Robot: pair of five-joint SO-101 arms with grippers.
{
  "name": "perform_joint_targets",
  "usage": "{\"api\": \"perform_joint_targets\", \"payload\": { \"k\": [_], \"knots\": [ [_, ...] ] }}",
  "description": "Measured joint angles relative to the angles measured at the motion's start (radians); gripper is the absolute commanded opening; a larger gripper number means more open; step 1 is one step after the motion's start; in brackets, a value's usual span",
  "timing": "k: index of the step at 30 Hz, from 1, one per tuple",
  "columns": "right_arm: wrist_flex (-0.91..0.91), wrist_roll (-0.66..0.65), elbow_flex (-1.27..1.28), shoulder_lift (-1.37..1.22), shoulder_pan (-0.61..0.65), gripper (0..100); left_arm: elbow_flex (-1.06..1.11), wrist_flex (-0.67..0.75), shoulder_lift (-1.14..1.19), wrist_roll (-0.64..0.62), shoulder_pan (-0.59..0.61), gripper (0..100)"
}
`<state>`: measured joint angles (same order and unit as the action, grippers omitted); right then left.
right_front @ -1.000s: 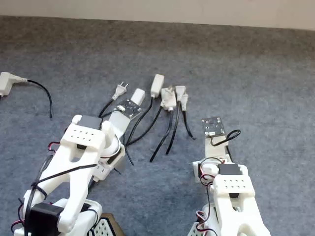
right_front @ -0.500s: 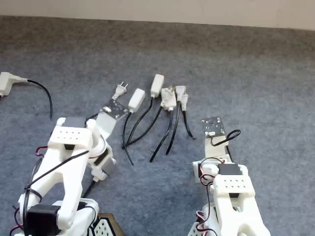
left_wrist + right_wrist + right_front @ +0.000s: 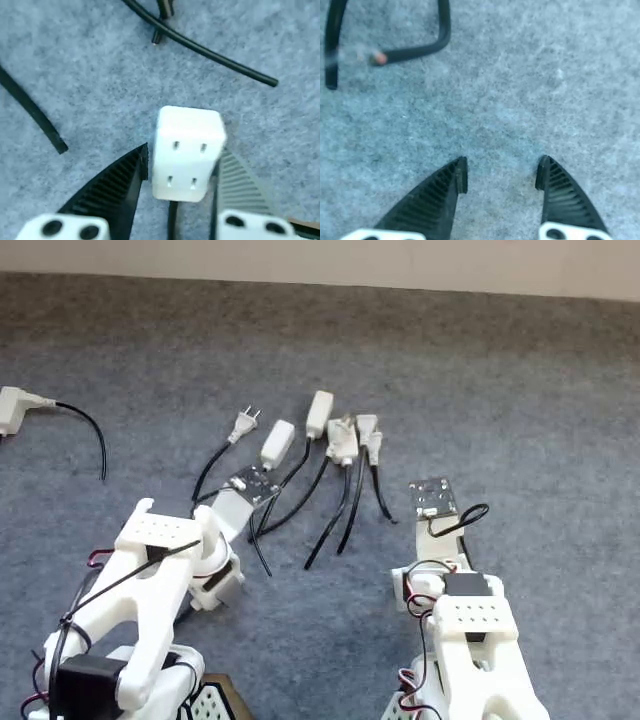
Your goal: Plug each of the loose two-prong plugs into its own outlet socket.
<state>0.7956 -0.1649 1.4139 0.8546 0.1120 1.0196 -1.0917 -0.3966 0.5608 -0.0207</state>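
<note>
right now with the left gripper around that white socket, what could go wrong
1. The outlet socket nearly fills the gap between the fingers of the open left gripper; pushing forward may shove it instead of straddling it.
2. Its black cord runs back under the gripper and could get snagged.
3. In the high view, neighbouring cords lie close by; dragging the socket might tangle them.

Carpet (image 3: 90, 75): matt, rough felt-like cloth. Outlet socket (image 3: 187, 150): smooth plastic, slight sheen. Cord (image 3: 215, 55): glossy sheath.

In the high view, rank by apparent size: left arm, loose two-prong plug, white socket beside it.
1. left arm (nearest the camera, so inflated)
2. white socket
3. two-prong plug
</note>
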Motion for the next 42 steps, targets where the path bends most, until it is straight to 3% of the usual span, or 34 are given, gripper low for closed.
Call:
{"api": "perform_joint_targets", "payload": {
  "k": [9,15,21,24,28,42],
  "knots": [
    [0.0,0.0,0.0,0.0,0.0,22.4,-0.026,0.003,0.0,0.321,-0.055,0],
    [0.0,0.0,0.0,0.0,0.0,22.4,-0.029,0.003,0.0,0.465,-0.215,0],
    [0.0,0.0,0.0,0.0,0.0,22.4,-0.029,-0.066,0.0,0.479,-0.477,1],
    [0.0,0.0,0.0,0.0,0.0,22.4,-0.029,-0.075,0.0,0.479,-0.543,14],
    [0.0,0.0,0.0,0.0,0.0,22.4,-0.037,-0.075,0.0,0.416,-0.535,30],
    [0.0,0.0,0.0,0.0,0.0,22.4,-0.141,-0.058,0.0,0.402,-0.419,26]
  ]
}}
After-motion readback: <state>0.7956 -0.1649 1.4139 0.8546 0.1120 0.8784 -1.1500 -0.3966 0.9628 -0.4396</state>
